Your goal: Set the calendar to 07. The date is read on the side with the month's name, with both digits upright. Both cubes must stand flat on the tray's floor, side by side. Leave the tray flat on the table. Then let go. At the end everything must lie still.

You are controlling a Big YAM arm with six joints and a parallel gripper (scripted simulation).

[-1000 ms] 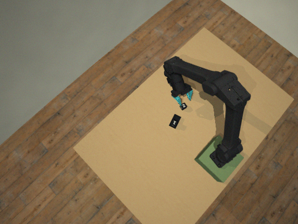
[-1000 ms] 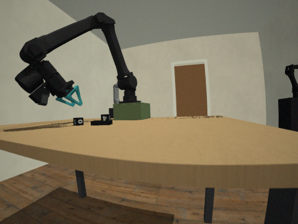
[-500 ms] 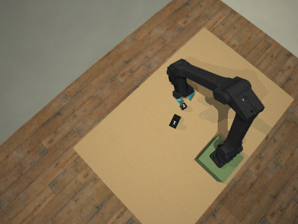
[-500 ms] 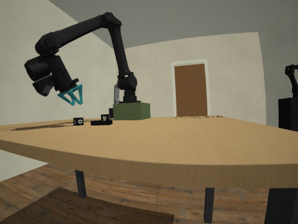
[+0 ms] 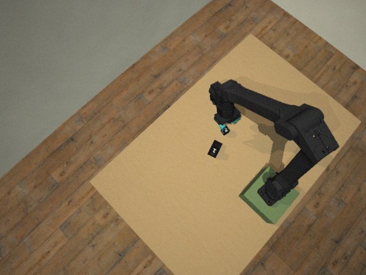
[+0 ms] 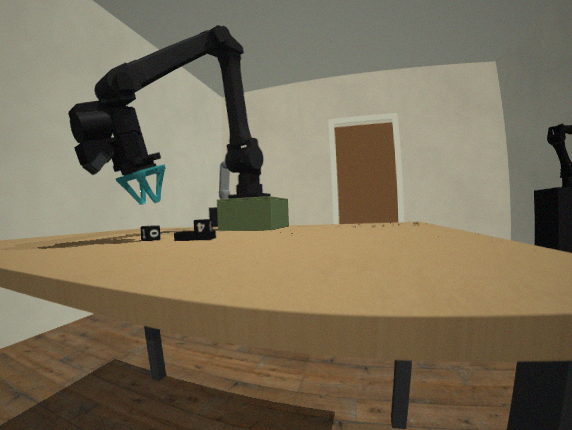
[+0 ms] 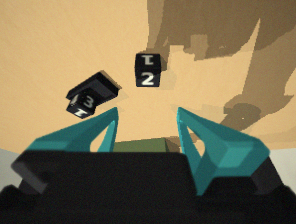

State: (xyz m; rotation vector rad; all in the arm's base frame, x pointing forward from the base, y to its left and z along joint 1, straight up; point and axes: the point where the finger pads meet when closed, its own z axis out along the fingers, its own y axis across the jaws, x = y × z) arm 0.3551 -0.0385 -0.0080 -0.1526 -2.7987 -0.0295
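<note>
Wrist view shows a small black cube with white digits [image 7: 147, 70] standing alone on the tan table top [image 7: 45, 45], a 2 on the face toward the camera and a 1 on the face above it. To its left lies a low black tray [image 7: 100, 85] with a second black cube [image 7: 83, 103] in it showing a 3; this pair is blurred and its other digit is hard to read. From the exterior view the loose cube [image 6: 150, 232] shows a 0 and the cube in the tray [image 6: 201, 226] a 4; no month name is legible anywhere. The black gripper with teal triangular fingers [image 6: 145, 192] hangs above the table over the loose cube, jaws partly open with nothing between them. In the top view the fingers cover part of that cube [image 5: 226, 130], which sits just beside the tray [image 5: 215, 149] but apart from it. Both stand mid-table, well away from every edge and from the green block [image 5: 275, 214] under the arm's foot.
</note>
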